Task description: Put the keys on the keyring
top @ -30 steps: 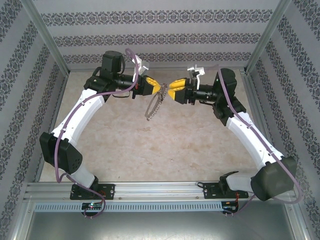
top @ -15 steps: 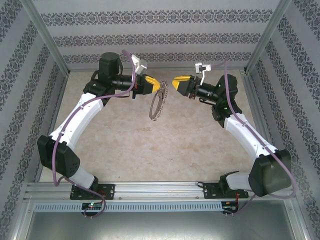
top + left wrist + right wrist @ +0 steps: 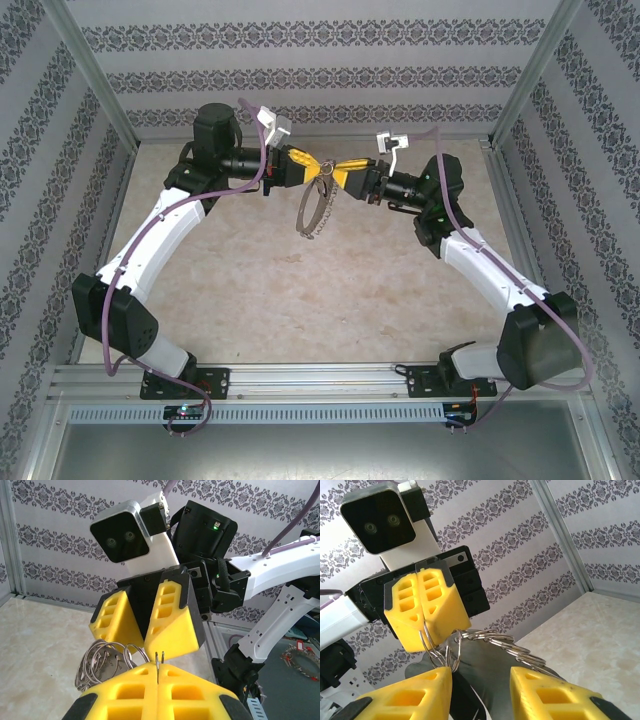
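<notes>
Seen from above, the yellow-fingered left gripper [image 3: 322,168] and the yellow-fingered right gripper [image 3: 340,172] are meeting almost tip to tip over the far half of the beige marbled table [image 3: 250,290]. A small ring at the top of the large, thin, silvery metal keyring [image 3: 304,212] is showing between their fingertips, but the grip itself is not showing there. In the right wrist view, a blurred grey and dark shape is sitting in the gap between the right gripper's own fingers [image 3: 405,697], too close to the lens to identify. In the left wrist view, the left gripper's own fingers [image 3: 120,695] are hiding the lower part of the keyring [image 3: 102,657].

The keyring [image 3: 492,636] is hanging in the air from the left gripper, tilted and nearly edge-on to the overhead camera. It is showing as a flat grey band loop with many small split rings [image 3: 520,652] bunching along its rim. The left gripper's jaws are pressing fully together on a small ring's wire, which is sticking out of the seam between them. The right gripper's jaws are standing apart around the upper part of the loop. I cannot tell whether either finger is touching the loop.
</notes>
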Motion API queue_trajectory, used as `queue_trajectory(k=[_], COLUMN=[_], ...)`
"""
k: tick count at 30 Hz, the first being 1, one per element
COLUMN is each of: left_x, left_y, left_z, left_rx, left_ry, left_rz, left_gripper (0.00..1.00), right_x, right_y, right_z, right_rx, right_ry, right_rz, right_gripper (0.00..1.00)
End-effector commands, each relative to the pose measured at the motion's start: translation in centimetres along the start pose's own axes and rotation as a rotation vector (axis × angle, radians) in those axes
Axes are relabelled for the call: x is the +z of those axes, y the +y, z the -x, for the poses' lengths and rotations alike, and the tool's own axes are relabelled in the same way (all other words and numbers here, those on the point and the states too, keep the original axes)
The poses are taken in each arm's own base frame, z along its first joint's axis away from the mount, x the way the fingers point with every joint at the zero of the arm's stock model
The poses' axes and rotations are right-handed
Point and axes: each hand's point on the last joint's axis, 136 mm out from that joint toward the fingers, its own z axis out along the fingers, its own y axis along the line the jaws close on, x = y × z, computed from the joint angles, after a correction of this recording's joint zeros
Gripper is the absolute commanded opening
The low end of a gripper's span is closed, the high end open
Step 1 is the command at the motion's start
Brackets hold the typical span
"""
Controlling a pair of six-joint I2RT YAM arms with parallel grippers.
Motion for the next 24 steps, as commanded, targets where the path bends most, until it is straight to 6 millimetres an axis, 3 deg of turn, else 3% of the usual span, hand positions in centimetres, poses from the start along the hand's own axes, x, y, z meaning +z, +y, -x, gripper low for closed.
queue_trajectory(k=[1, 15, 19, 24], left_x=[0.0, 0.2, 0.3, 0.3], left_y=[-2.0, -2.3, -2.4, -2.7], left_z=[1.4, 1.2, 1.2, 1.2], left_rx=[0.062, 0.059, 0.058, 0.056], left_ry=[-0.028, -0.024, -0.024, -0.022], left_rz=[-0.048, -0.061, -0.066, -0.08], left_gripper=[0.0, 0.0, 0.0, 0.0], right_x=[0.4, 0.9, 1.1, 0.7], right_y=[1.6, 2.4, 2.2, 1.9], right_z=[0.4, 1.2, 1.4, 2.1], right_rx=[-0.04, -0.059, -0.056, -0.067], right_ry=[-0.005, -0.016, -0.02, -0.032], right_rz=[0.057, 0.083, 0.084, 0.072], right_gripper=[0.36, 0.34, 0.24, 0.06])
